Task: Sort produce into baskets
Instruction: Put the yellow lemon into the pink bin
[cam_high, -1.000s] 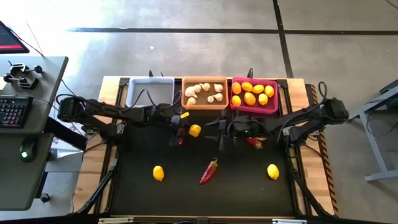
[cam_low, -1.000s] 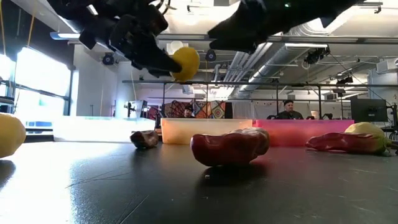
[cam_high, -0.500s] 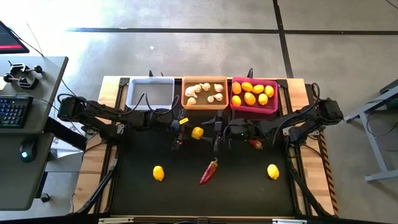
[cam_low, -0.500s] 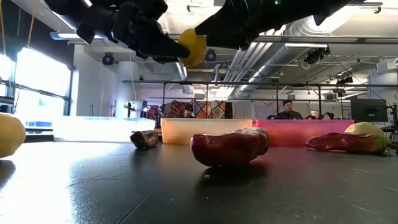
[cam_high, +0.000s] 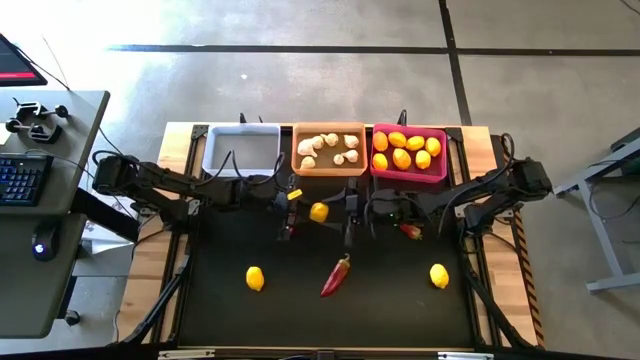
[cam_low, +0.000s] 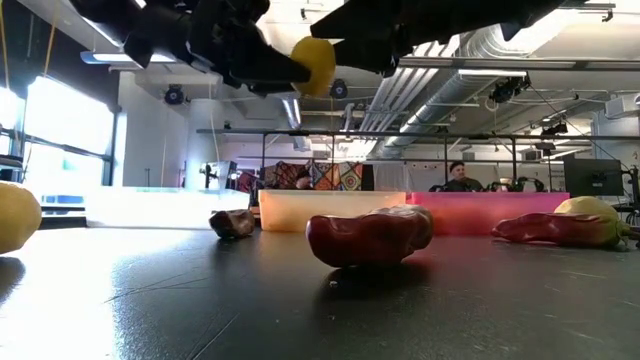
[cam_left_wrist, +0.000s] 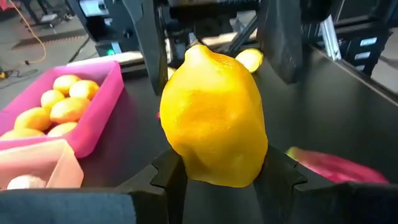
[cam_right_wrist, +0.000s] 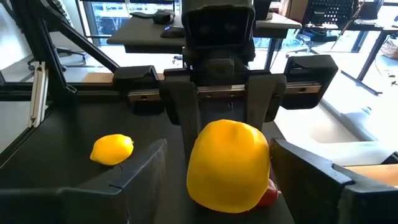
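My left gripper (cam_high: 305, 211) is shut on a yellow lemon (cam_left_wrist: 214, 118) in the air above the table's middle, in front of the orange basket (cam_high: 329, 163). My right gripper (cam_high: 348, 214) faces it, open. Its fingers (cam_right_wrist: 134, 177) stand on either side of the same lemon (cam_right_wrist: 229, 165) with a gap on each side. The orange basket holds garlic, the magenta basket (cam_high: 409, 176) holds lemons, and the white basket (cam_high: 241, 131) stands left of them. Two lemons (cam_high: 255, 278) (cam_high: 438, 275) and a red chili (cam_high: 337, 275) lie on the black mat. My left gripper pinches the lemon's two sides (cam_left_wrist: 180, 168) between its two fingers, at the end nearer the wrist. The fingers come nearly level from the table's left. The lemon sticks out past the fingertips (cam_low: 285, 72), lifted clear of the table, its pointed end (cam_left_wrist: 196, 53) toward my right gripper.
A second chili (cam_high: 410, 231) lies below my right arm, and a dark chili (cam_high: 290, 228) lies under my left gripper. The three baskets line the table's far edge. The mat's near half is bare apart from the two lemons and the chili.
My left gripper has carried the lemon a little up and toward the table's right, tipping slightly. The lemon now stands between my right gripper's open fingers, where a second ago it hung short of them.
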